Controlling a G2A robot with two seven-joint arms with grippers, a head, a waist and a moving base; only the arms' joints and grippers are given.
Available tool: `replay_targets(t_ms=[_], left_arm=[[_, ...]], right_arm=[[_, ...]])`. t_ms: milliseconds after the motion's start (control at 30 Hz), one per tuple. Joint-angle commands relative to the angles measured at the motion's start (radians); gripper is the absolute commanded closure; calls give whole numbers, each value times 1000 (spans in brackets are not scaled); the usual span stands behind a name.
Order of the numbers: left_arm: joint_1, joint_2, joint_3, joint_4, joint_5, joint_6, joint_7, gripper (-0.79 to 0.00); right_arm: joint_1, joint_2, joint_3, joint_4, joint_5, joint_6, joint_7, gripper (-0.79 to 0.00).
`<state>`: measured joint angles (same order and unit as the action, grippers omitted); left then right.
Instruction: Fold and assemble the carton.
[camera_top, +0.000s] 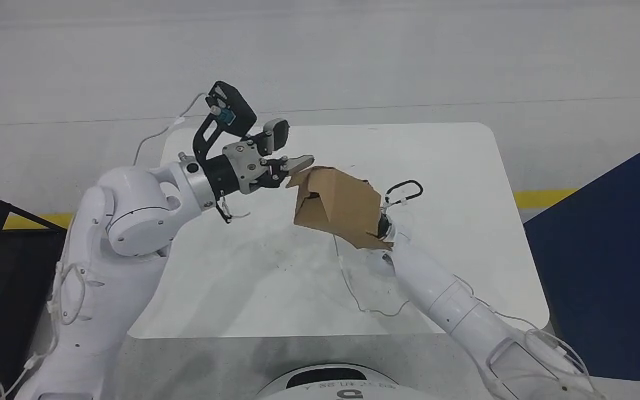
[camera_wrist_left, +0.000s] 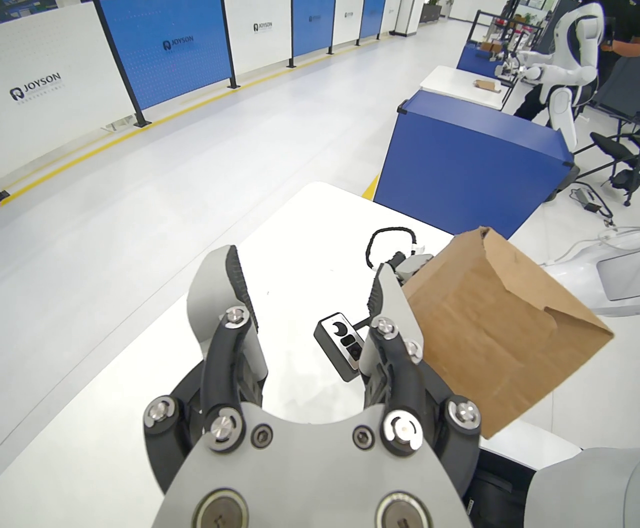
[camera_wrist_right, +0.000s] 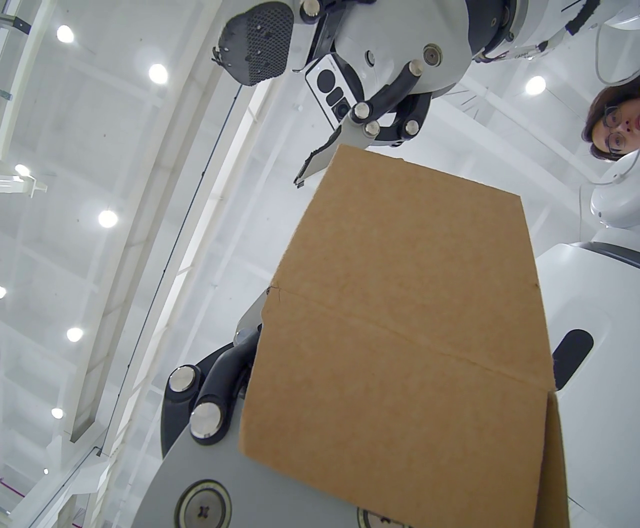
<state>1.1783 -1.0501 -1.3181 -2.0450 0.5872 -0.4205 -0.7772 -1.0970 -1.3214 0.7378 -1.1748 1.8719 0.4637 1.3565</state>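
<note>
From above, the carton (camera_top: 335, 205) hangs off the desk (camera_top: 450, 180), roughly over its middle. It is tilted, with creased brown panels half folded into a box.

The right arm comes up from the near right corner and carries it. The right pincer (camera_top: 385, 225) is tucked under the carton's right end and is clenched on the cardboard. From that arm's own camera the carton (camera_wrist_right: 410, 310) fills the middle of the view. One finger (camera_wrist_right: 250, 320) peeks out along its edge and the other is hidden behind the board.

The left pincer (camera_top: 288, 145) sits at the carton's far left corner with its jaws spread wide and nothing between them. Its own camera shows this best: the released left pincer (camera_wrist_left: 307, 265) has one finger lying right along the carton (camera_wrist_left: 500, 340) face. Whether that finger actually touches, I can't tell. From underneath, the left pincer (camera_wrist_right: 280, 112) pokes out past the carton's far edge.

A black cable loop (camera_top: 403, 190) stands up just right of the box.

White desk surface (camera_wrist_left: 300, 210) spreads out to the left and the near side. The rounded far edge is close behind the arms. A blue partition (camera_wrist_left: 465, 165) stands just past the desk's right edge.
</note>
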Motion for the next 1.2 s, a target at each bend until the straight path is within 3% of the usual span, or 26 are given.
replay_targets(t_ms=[0,200,367,1167], left_arm=[[2,1,4,-3,-2,-4,-3,-517],[5,5,6,-9,-19,-18,-20,-486],[10,9,0,-14,-42,-30,-37,-391],[6,35,-7,-79,-84,-84,-163,-360]], right_arm=[[0,0,-1,2,-1,-1,1,0],[-3,-1,-3,7,4,-5,5,0],[-3,0,-4,11,4,-3,4,0],[13,-10,8,49,26,13,-13,0]])
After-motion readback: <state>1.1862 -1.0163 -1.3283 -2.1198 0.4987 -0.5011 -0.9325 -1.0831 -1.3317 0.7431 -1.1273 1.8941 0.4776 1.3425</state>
